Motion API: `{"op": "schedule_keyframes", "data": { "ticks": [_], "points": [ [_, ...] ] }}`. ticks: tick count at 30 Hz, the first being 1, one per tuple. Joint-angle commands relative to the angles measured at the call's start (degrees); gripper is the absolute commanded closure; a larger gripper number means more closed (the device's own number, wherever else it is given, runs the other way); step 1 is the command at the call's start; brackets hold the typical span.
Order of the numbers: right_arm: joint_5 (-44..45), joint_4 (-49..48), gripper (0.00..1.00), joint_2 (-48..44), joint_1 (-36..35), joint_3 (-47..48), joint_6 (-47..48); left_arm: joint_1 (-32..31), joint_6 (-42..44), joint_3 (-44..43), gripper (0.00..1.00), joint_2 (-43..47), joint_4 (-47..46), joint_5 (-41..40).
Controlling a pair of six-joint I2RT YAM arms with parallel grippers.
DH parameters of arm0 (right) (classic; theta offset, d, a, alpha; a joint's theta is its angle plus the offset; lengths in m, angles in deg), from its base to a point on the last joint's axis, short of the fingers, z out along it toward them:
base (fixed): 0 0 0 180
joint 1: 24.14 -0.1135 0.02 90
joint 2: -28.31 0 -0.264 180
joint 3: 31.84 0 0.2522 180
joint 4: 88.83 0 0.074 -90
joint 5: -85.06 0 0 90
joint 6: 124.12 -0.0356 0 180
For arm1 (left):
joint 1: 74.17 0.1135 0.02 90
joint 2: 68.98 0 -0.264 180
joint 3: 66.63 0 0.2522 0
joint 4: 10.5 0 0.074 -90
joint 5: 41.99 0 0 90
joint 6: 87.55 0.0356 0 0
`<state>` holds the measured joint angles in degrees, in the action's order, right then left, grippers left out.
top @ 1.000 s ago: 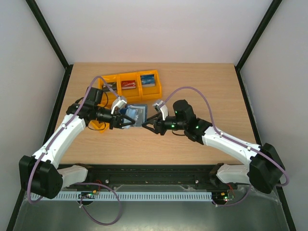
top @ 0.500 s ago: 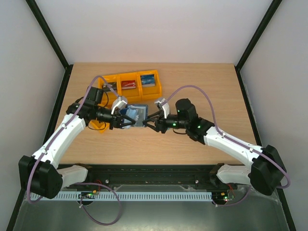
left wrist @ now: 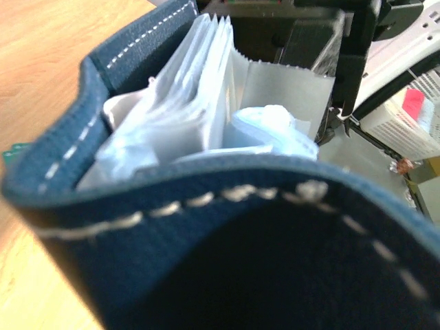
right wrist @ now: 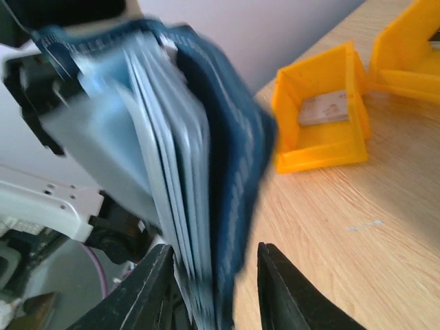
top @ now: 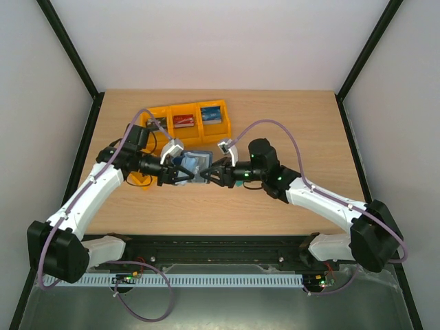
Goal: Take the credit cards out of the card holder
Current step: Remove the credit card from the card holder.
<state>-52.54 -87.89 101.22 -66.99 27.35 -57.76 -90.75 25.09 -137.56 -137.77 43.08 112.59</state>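
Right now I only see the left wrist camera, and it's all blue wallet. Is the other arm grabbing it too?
Observer: The right gripper straddles the card holder, sleeves and navy cover between its fingers, with a gap beside one finger.
Operator: Are any cards out already?
Observer: Yes. The top view shows a red card and a blue card lying in the orange bins at the back.

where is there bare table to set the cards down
Bare light wooden table right of the orange plastic bins, to its right edge, and the strip along its near edge. Crowded around the dark navy card holder, where left tool and right tool meet.
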Motion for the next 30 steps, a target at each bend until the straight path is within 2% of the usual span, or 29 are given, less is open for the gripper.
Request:
{"op": "schedule_keyframes", "data": {
  "ticks": [1,3,8,10,11,13,16,19,21,22,23,27,30],
  "points": [
    [-0.5,-9.3,0.73,0.8,-0.9,3.4,-1.4,-2.5,0.2,-0.3,0.98,-0.6,1.2,4.9],
    [-1.7,-10.4,0.82,0.8,-1.1,3.2,-1.9,-2.5,-0.1,-0.3,0.98,-0.6,1.0,4.8],
    [-1.4,-10.8,0.98,-1.0,-1.2,2.0,-1.8,-2.3,-0.4,-0.2,0.98,-0.6,0.7,4.6],
    [-0.5,-10.3,0.98,-2.0,-1.2,1.4,-1.7,-2.3,-1.3,-0.1,0.98,-0.6,-0.3,3.8],
    [0.3,-9.6,0.98,-2.5,-1.1,1.2,-1.7,-2.2,-2.2,0.1,0.93,-0.6,-1.1,3.3],
    [2.5,-7.8,0.98,-3.3,-1.2,1.2,-1.7,-2.1,-3.9,0.4,0.76,-0.5,-2.4,2.1],
    [2.9,-6.4,0.98,-3.5,-1.2,1.7,-2.5,-2.1,-5.3,0.9,0.57,-0.5,-3.6,0.4],
    [1.7,-8.9,0.98,-3.5,-1.9,1.2,-4.3,-2.1,-6.0,1.2,0.44,-0.5,-4.2,0.2],
    [1.7,-9.1,0.98,-3.2,-2.5,1.6,-4.5,-2.1,-6.0,1.2,0.4,-0.5,-4.2,0.4],
    [1.7,-9.0,0.98,-2.9,-2.8,2.0,-4.5,-2.1,-6.0,1.2,0.42,-0.5,-4.2,0.3],
    [1.6,-8.9,0.98,-2.7,-2.9,2.2,-4.5,-2.1,-6.0,1.1,0.49,-0.6,-4.2,0.3],
    [0.0,-9.0,0.97,-3.7,-2.9,2.1,-3.4,-2.1,-6.7,1.0,0.95,-0.6,-4.5,0.8],
    [2.6,-6.9,0.83,-6.8,-2.7,1.2,-1.1,-1.6,-6.6,0.7,0.98,-0.2,-4.0,2.1]
  ]
}}
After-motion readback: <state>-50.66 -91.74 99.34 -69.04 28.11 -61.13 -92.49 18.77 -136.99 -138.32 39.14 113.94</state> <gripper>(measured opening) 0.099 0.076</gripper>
